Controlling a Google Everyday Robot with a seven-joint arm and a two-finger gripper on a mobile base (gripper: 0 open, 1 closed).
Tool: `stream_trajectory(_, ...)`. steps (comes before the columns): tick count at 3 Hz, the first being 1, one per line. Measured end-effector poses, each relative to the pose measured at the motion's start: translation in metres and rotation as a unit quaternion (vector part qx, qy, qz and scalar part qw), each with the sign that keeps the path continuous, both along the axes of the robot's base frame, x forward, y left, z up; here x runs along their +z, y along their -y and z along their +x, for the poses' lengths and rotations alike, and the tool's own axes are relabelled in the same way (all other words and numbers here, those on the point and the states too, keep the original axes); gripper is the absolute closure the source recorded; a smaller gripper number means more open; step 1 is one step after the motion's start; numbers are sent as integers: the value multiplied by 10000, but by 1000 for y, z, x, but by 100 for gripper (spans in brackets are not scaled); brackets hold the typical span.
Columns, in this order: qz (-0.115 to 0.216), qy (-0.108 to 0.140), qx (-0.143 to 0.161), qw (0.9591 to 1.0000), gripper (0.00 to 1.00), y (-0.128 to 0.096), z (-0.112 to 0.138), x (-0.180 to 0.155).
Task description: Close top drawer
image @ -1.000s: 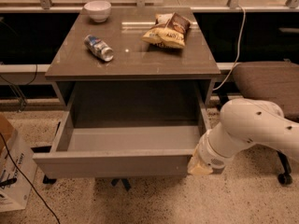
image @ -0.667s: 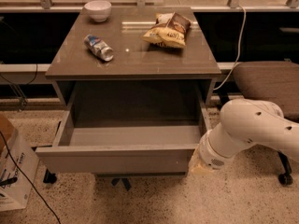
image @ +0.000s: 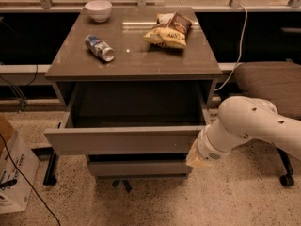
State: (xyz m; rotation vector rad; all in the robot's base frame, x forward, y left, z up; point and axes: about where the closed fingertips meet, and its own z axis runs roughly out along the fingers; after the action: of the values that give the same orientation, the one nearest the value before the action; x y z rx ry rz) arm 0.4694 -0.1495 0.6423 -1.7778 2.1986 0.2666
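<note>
At the right end of the half-open top drawer (image: 122, 141) sits the gripper (image: 194, 155). Its grip state cannot be told.

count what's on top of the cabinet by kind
bowl: 1
can: 1
chip bag: 1
total: 3
The gripper is at the right end of the open top drawer, by its front.

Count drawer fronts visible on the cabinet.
2: the top drawer, pulled open, and a lower drawer front under it; more may be hidden below. The gripper is at the top drawer's right end.
</note>
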Motion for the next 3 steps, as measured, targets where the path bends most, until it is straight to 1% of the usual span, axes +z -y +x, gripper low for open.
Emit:
stream_trajectory(1,36,368,-119,9992,100,2,22,3)
stream_trajectory(2,224,1096,-202,9935,100,11,86,7)
stream_trajectory(3,225,1097,-202,9935,100,11,86,7)
